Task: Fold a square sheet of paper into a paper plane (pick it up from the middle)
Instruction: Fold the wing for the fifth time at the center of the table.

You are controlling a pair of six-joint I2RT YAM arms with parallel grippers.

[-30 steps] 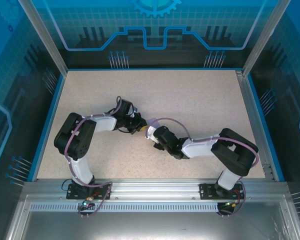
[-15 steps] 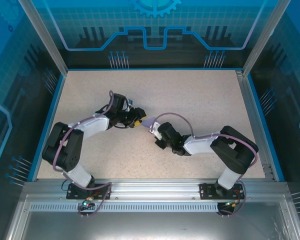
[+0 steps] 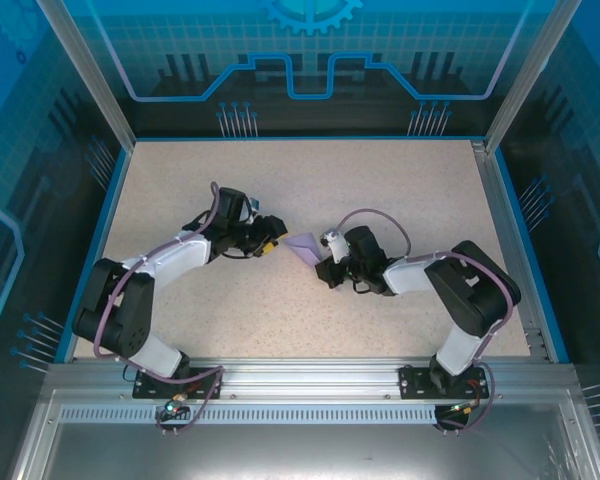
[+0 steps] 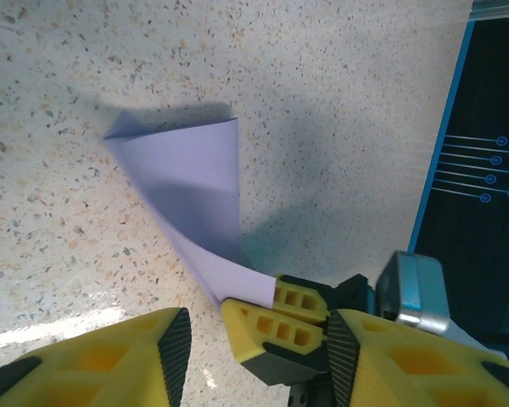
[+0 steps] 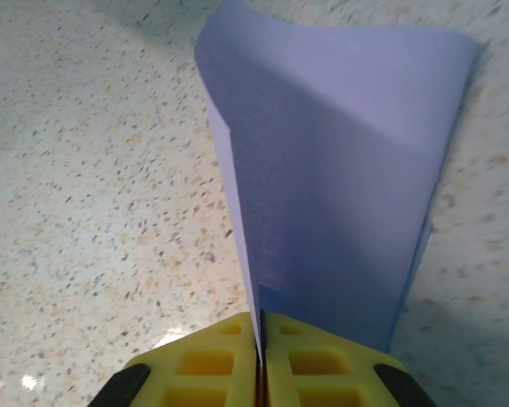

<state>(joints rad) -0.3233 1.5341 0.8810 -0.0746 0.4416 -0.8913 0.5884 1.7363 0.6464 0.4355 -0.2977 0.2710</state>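
Note:
The pale lavender sheet of paper, folded into a tapering, partly formed paper plane, hangs just above the speckled tabletop mid-table. My right gripper is shut on its narrow end, and the paper fans out wide ahead of the yellow fingers. In the top view the right gripper reaches in from the right. My left gripper stands open just left of the paper. In the left wrist view the left gripper straddles the right gripper's fingertips without touching the paper.
The speckled table is ringed by a blue rim and aluminium frame posts. Both arm bases sit on the metal rail at the near edge. A blue wall edge lies to the right in the left wrist view.
My left gripper opened, let go of the paper and drew back left. My right gripper closed on the paper and its wrist swung right and farther from the near edge.

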